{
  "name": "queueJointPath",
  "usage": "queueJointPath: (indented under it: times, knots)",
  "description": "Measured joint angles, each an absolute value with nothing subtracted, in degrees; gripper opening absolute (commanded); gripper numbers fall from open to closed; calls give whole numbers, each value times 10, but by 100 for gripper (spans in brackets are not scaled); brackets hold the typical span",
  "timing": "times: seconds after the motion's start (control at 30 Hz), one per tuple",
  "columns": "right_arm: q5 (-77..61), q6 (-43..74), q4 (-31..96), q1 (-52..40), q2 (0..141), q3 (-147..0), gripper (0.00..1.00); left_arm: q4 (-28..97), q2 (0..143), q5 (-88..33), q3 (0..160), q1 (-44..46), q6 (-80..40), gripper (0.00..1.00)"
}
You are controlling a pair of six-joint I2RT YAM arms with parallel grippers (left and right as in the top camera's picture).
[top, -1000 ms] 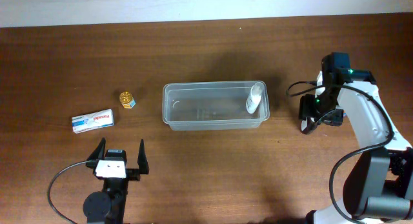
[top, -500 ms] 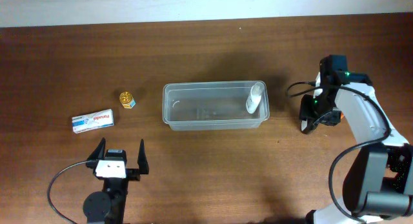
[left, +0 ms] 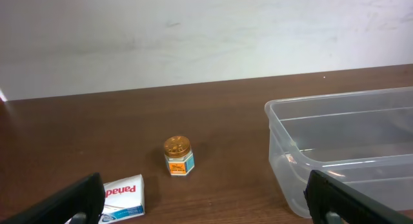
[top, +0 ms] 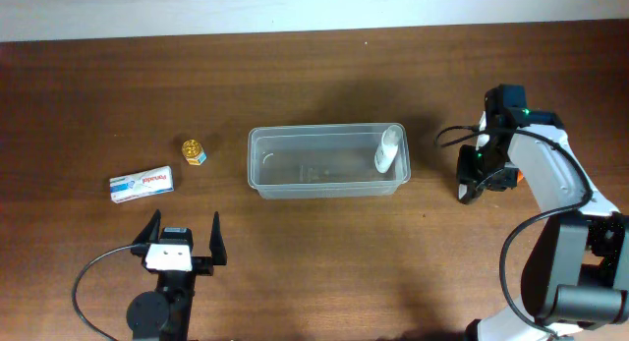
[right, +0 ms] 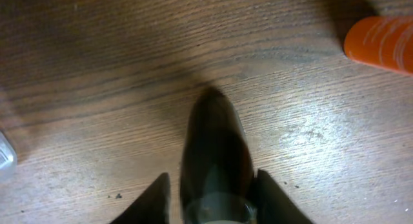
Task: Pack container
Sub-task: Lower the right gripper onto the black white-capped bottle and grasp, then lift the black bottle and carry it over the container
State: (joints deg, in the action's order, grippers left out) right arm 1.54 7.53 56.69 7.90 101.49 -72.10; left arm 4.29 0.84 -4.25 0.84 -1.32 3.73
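Right wrist view shows the right hand [right: 213, 182] low over the worktop [right: 97, 88], fingers close on either side of a dark bottle [right: 216, 133]; whether they grip it I cannot tell. Picking it up seems to be the step in hand. Next it must go left into the container [top: 295, 191], mid-frame overhead. The left hand [top: 186, 223] gapes wide, empty. An orange thing [right: 381, 43] is cut off upper right.

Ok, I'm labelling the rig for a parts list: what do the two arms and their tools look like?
The left arm is black, with a white block behind the left tool, whose two fingers are slim and black; a black cable loops beside it. The right arm has white links, black joints, a small green light and a black cable; the right tool is black.
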Motion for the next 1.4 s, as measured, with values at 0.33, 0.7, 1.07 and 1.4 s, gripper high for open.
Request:
queueJointPath:
  times: [0.33, 0.7, 1.07, 1.4]
  knots:
    - [16, 76, 567, 79, 1015, -721, 15, 43, 8, -43, 8, -13, 37, 99]
    - [9, 76, 621, 79, 1018, -753, 15, 43, 8, -43, 8, -13, 37, 99]
    - [-12, 75, 777, 77, 1024, -1002, 15, 43, 8, -43, 8, -13, 37, 99]
    - [-31, 72, 821, -35, 1023, -1181, 15, 43, 8, -43, 8, -13, 37, 99]
